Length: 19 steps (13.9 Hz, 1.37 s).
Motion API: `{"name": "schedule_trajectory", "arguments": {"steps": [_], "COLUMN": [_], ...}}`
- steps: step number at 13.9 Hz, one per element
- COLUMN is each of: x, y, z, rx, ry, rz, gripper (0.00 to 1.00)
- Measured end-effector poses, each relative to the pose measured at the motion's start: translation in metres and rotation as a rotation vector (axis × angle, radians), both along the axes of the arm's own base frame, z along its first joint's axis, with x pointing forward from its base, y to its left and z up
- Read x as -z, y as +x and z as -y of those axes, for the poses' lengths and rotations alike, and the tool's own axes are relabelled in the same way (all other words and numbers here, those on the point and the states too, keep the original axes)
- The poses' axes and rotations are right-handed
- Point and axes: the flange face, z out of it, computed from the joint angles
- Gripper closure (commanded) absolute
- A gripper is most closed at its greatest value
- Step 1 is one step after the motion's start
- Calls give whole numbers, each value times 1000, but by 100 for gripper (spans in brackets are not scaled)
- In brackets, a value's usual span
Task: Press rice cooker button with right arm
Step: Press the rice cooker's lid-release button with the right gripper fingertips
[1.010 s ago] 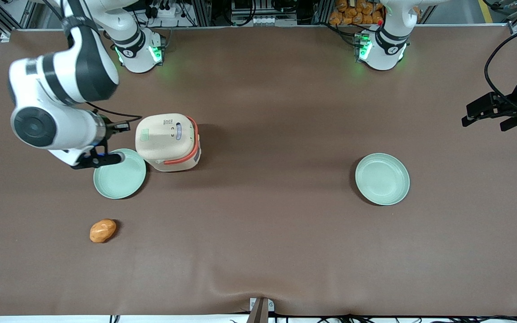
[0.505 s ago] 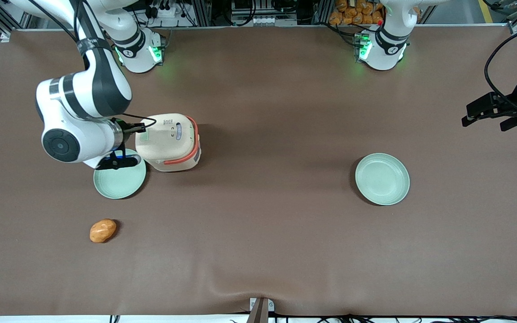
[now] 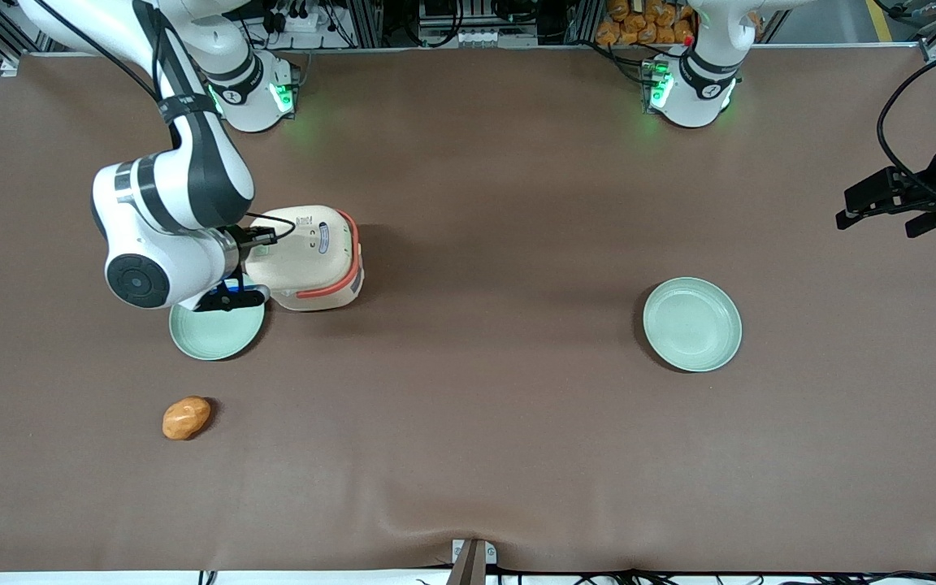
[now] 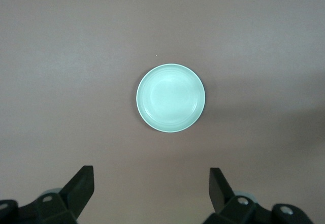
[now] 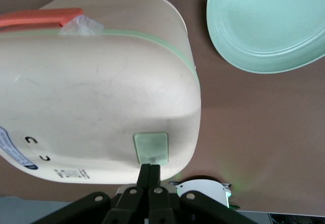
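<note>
The cream rice cooker (image 3: 309, 256) with its orange-red band stands on the brown table toward the working arm's end; it fills the right wrist view (image 5: 91, 92). Its pale green button (image 5: 151, 148) sits on the lid near one edge. In the front view the right arm (image 3: 167, 219) covers that edge of the lid, and the button is partly hidden there. My gripper (image 5: 150, 167) is shut, its fingertips pressed together and touching the edge of the button. In the front view the gripper (image 3: 253, 244) is above the lid's edge.
A pale green plate (image 3: 216, 325) lies beside the cooker, nearer the front camera, partly under the arm; it shows in the right wrist view too (image 5: 269, 26). An orange-brown bun (image 3: 186, 418) lies nearer still. A second green plate (image 3: 692, 323) lies toward the parked arm's end (image 4: 171, 98).
The right arm has swung in toward the cooker and come lower. The gripper has moved from above the green plate to over the cooker lid's edge. The cooker has not moved.
</note>
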Motion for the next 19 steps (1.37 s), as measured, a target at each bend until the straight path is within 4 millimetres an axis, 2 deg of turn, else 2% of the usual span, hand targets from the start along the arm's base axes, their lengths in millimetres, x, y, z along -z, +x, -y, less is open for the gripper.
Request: {"name": "schedule_trajectory", "arguments": {"steps": [14, 15, 16, 18, 19], "x": [9, 9, 8, 5, -1], "y": [4, 4, 4, 6, 10], "z": [-2, -2, -2, -2, -3], "rx": [3, 4, 4, 6, 7], "ry": [3, 3, 3, 5, 7], "rz": [16, 16, 17, 25, 38], "gripper": [95, 91, 83, 49, 36]}}
